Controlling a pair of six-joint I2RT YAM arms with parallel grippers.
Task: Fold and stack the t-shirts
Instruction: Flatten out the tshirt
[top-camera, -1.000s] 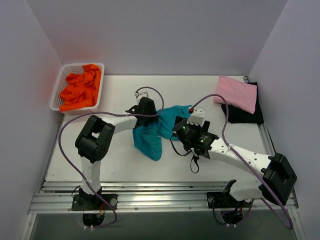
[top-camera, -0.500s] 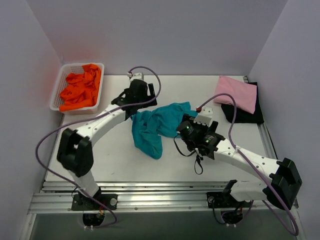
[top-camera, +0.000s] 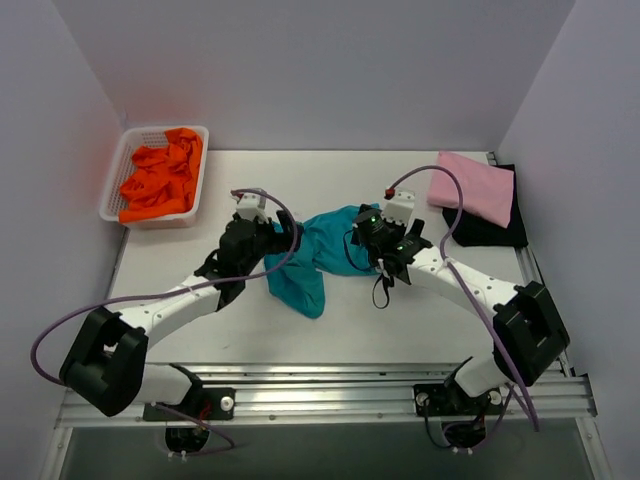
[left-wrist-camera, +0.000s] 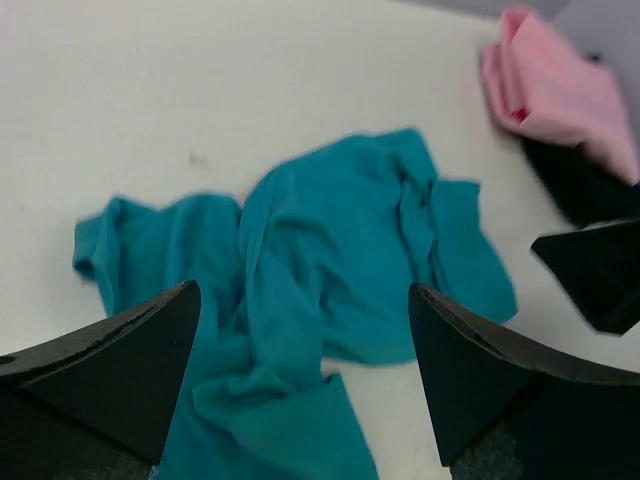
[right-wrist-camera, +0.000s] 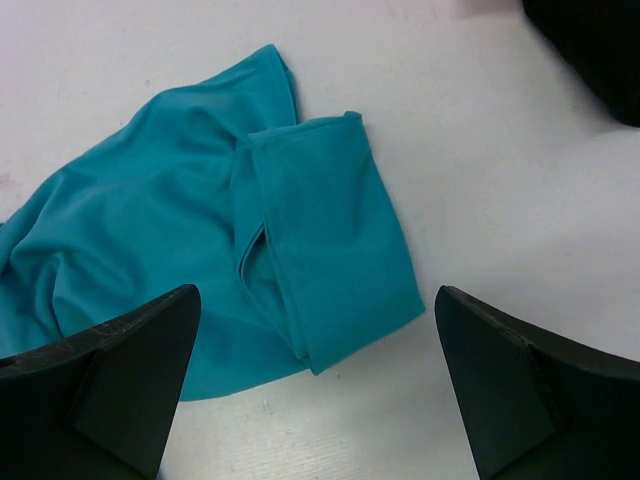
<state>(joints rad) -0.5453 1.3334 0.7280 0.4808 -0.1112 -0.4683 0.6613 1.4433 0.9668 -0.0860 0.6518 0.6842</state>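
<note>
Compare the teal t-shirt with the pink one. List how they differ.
The teal t-shirt lies crumpled and bunched; the pink t-shirt is folded flat. The teal one sits on the bare middle of the table; the pink one lies at the far right, partly on the black t-shirt. Both are plain single-colour cloth, and neither is held.

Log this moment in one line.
left gripper open | right gripper open | teal t-shirt crumpled, unheld | pink t-shirt atop black t-shirt
</note>
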